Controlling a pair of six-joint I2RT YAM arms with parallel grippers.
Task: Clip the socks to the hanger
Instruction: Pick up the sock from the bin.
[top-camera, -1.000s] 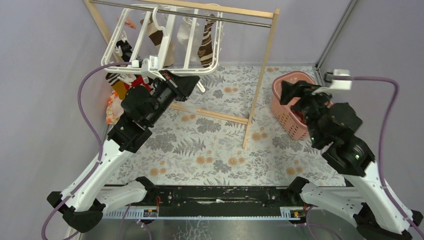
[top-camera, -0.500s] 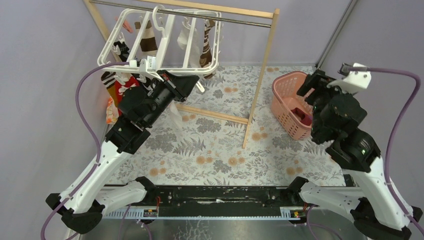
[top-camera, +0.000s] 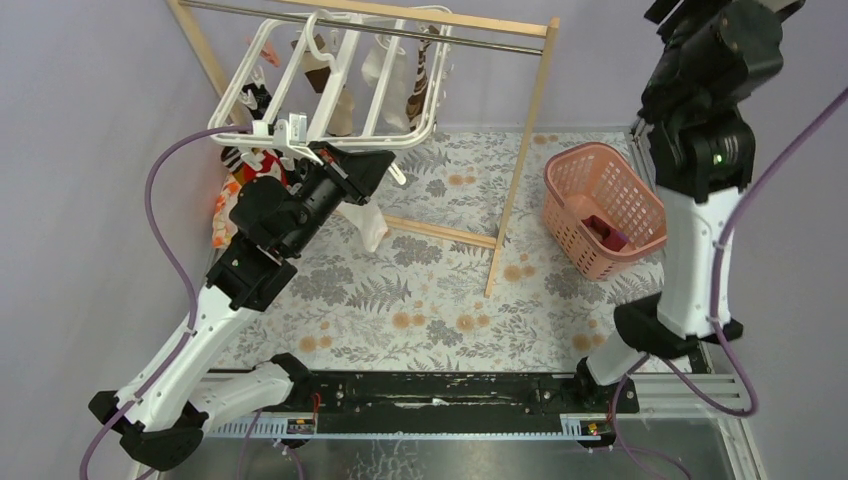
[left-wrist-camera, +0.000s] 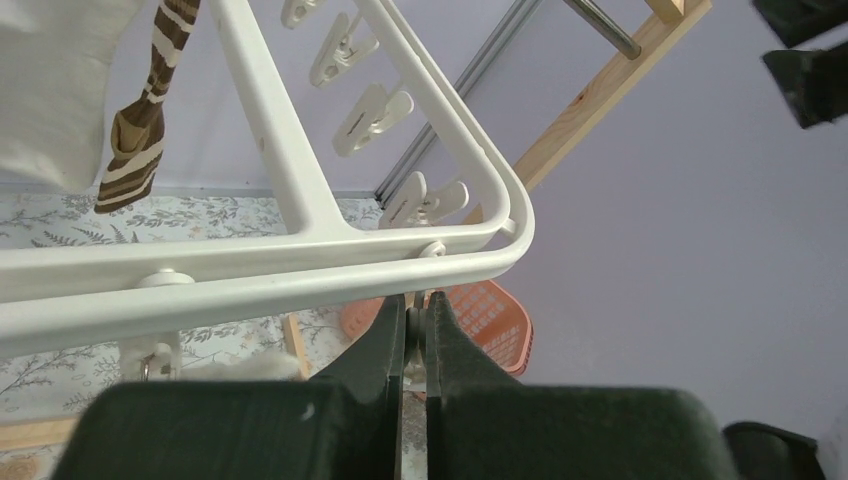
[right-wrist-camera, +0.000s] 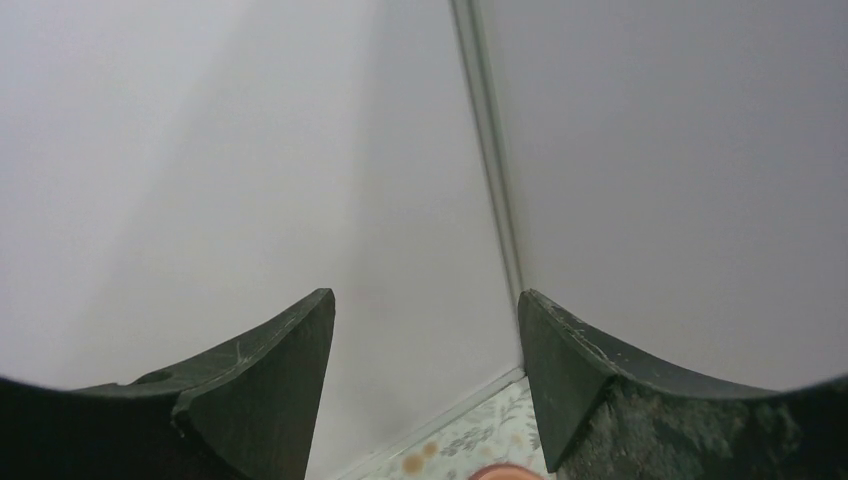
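The white hanger (top-camera: 400, 143) hangs tilted from the rack's rail, and its near rail (left-wrist-camera: 300, 275) crosses the left wrist view. Several socks hang from it: a brown-white striped one (top-camera: 417, 95), a white one (top-camera: 385, 70) and a black one (top-camera: 250, 100). My left gripper (top-camera: 375, 168) is shut on a small clip just under the hanger's near corner (left-wrist-camera: 415, 315). A white sock (top-camera: 368, 225) dangles below it. My right gripper (right-wrist-camera: 425, 340) is open and empty, raised high at the top right and facing the wall corner. A red sock (top-camera: 605, 228) lies in the basket.
The wooden rack has a metal rail (top-camera: 450, 35), an upright post (top-camera: 520, 150) and a floor bar. The pink basket (top-camera: 598, 148) stands at the right. An orange-white cloth bundle (top-camera: 225, 215) lies by the left wall. Floral cloth covers the table.
My right arm has swung up from the pink basket to high at the top right, its gripper empty. The hanger has swayed slightly. The white sock now shows under my left gripper.
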